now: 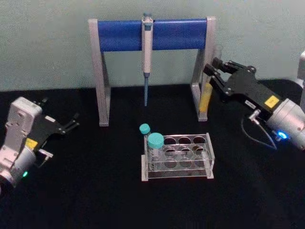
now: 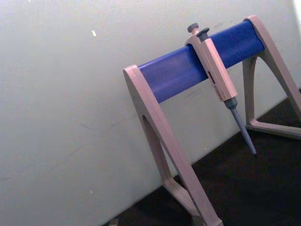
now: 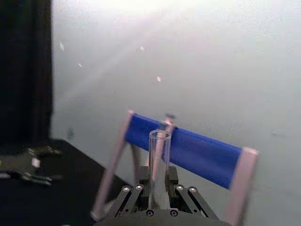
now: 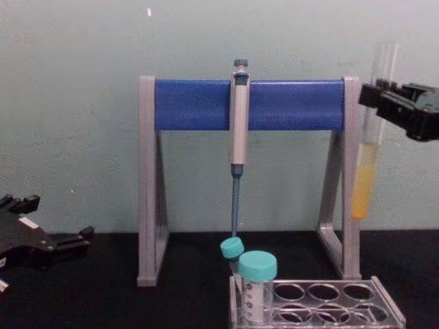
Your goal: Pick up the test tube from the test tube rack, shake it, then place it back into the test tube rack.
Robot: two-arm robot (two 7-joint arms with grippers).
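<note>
Step in hand: I judge the pick-up done. The test tube (image 4: 371, 140) is out of the test tube rack (image 1: 177, 175) and held high, so shaking comes now.
Right claw: the right claw (image 4: 376, 100) is closed on the tube's upper part, with the open mouth standing above the fingers (image 3: 126, 189) in the right wrist view.
Tube position: roughly upright and up in the air at the right, near the right leg of the blue-barred stand (image 1: 152, 34). I cannot tell whether it touches that leg. The yellow liquid sits in the lower part.
Left claw: the left claw (image 1: 66, 121) sits open and empty, low at the left over the table (image 1: 95, 195), well apart from the rack.
Rack: two teal-capped tubes (image 1: 155, 140) fill its left end and the other holes look free.
Next move: as I read it, short gentle shakes, since the tube is uncapped and the stand leg is close. After that I would bring it down over a free hole, vertical, before letting go.
</note>
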